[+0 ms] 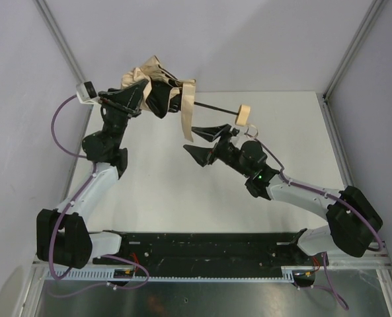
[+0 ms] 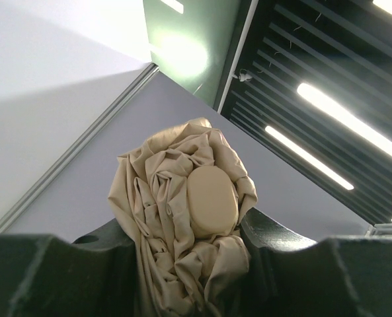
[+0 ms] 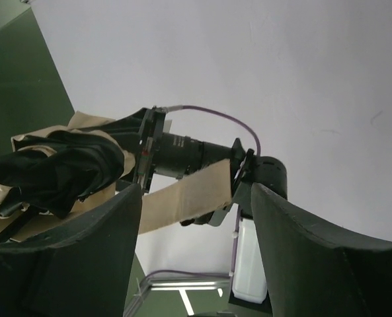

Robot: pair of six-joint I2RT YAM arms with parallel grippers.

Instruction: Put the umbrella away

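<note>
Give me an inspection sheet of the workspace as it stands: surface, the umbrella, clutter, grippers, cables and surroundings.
Surface: white table, bare where it shows.
Job's things: umbrella held up off the table, beige canopy bunched; black shaft runs out to the wooden handle; tan strap hangs loose.
Clutter: nothing seen.
Grippers: left gripper shut on the umbrella's canopy; right gripper open, holding nothing, near the strap but apart from it.
Cables: purple cable loops off the left arm, and another runs along the right arm; no snag seen.
Surroundings: pale walls, metal frame posts, black rail at the near edge.
</note>
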